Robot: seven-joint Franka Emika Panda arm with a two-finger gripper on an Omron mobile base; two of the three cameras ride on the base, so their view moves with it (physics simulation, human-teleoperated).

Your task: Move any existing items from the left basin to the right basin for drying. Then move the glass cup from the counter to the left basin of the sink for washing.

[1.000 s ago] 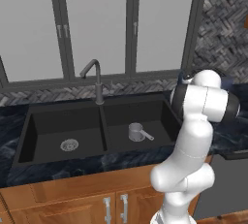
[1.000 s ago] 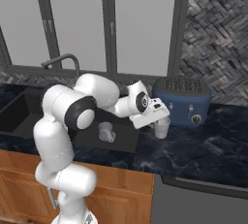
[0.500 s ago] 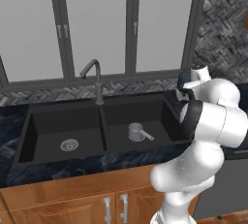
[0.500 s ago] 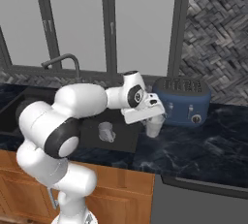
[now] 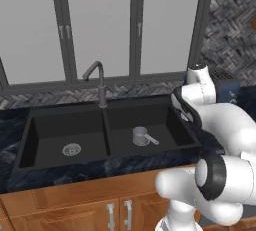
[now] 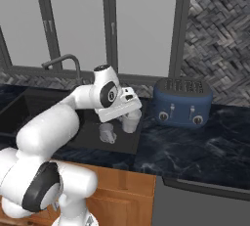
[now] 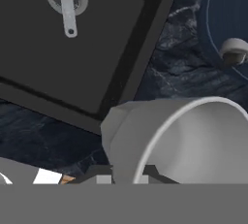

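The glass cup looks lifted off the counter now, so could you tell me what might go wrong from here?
1. The glass cup hangs at the end effector above the right basin, so a slip drops it in the wrong bowl.
2. The handled metal cup lies there and could be struck.
3. The tap stands near the path to the left basin.

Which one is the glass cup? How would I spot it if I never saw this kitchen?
Find the black sink and the blue toaster on the counter. Between them the gripper holds the glass cup over the sink's right edge. It is pale, opaque and has no handle, unlike the grey metal cup with a long handle in the right basin.
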